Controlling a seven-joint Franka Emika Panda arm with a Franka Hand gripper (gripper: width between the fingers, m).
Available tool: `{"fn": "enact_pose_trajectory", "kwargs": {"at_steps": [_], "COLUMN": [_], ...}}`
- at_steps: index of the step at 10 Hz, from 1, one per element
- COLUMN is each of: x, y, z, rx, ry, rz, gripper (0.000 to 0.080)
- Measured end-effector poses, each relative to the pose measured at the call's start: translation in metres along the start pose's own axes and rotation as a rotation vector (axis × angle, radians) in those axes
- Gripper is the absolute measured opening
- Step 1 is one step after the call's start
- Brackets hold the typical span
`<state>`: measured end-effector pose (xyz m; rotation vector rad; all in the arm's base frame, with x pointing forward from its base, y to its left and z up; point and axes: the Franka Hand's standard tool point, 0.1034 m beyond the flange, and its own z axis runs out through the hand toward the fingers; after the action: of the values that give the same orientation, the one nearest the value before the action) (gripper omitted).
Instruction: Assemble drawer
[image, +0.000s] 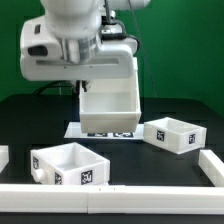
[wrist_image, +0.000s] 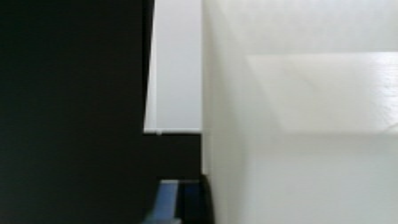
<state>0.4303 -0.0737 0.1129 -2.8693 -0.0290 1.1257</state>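
Observation:
The drawer's large white housing (image: 108, 106) is held up in the air at the middle back, over the marker board (image: 98, 131). My gripper (image: 84, 89) reaches down onto the wall of the housing on the exterior view's left. In the wrist view the housing wall (wrist_image: 294, 120) fills the right half of the picture. One blue-edged finger (wrist_image: 178, 202) lies against the wall's outer face, and the other finger is hidden behind the wall. The gripper (wrist_image: 222, 202) is shut on that wall. One open-top tray (image: 70, 165) with tags sits at the front on the exterior view's left. A second tray (image: 175, 135) sits on the exterior view's right.
A white rail (image: 110, 198) runs along the table's front and another (image: 213, 166) along the exterior view's right. A small white part (image: 3, 156) shows at the far edge on the exterior view's left. The table top is black, the backdrop green.

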Motion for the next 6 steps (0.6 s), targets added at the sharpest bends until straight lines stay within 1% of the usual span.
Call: {"fn": "enact_pose_trajectory", "kwargs": {"at_steps": [1,2,3,6], "x": [0.003,-0.001,0.003,0.004], "y": [-0.013,-0.021,-0.022,-0.028], "z": [-0.001,0.003,0.009,0.015], "rx": [-0.026,-0.027,-0.015,-0.002], "ry": [-0.048,-0.166,-0.238,-0.433], "rz": [-0.033,-0.043,-0.030,-0.058], "gripper": [0.0033,0.0033,0.0033,0.0033]}}
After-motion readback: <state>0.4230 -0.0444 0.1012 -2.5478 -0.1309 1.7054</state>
